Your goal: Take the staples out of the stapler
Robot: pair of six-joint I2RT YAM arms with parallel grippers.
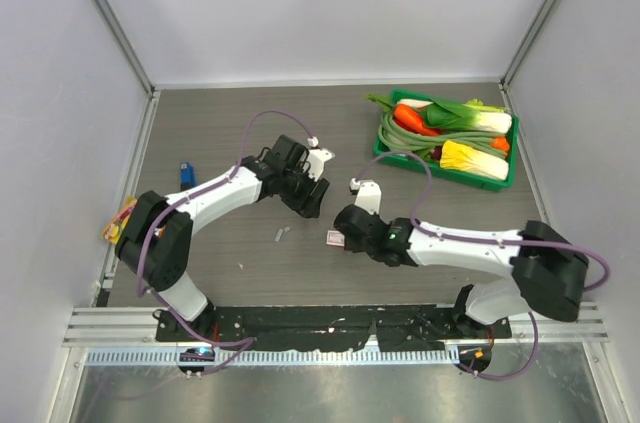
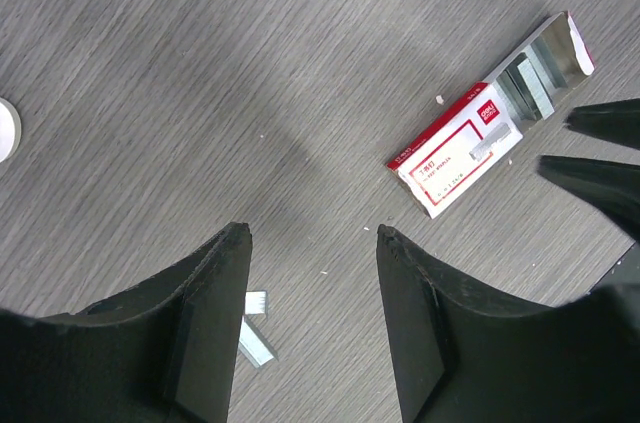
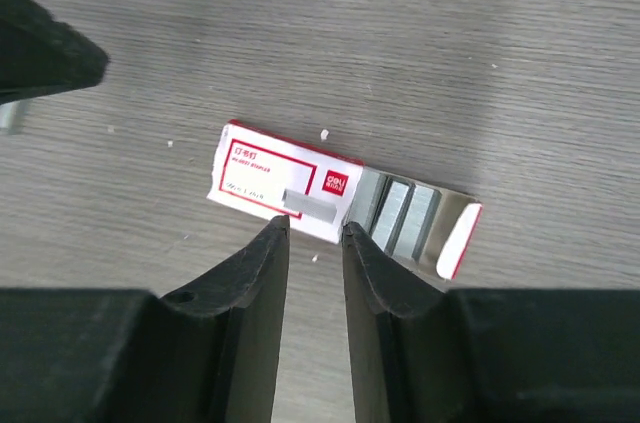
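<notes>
Staples [image 1: 280,234] are noted as a loose grey strip on the table [image 1: 230,123]; the stapler [image 1: 186,175] is seen well apart at far left. Left wrist: the left gripper [image 2: 312,233] is held apart and empty, with a strip just beside one finger. Right wrist: the right gripper [image 3: 315,228] is narrowly parted and empty, poised over a strip laid on the staple box [image 3: 270,168], presumably for pickup.

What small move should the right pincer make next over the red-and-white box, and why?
Probably lower the right pincer straight down and close on the loose grey staple strip lying on the box. Its jaws stand open and empty, with the strip just beyond their tips, so a short descent looks enough.
</notes>
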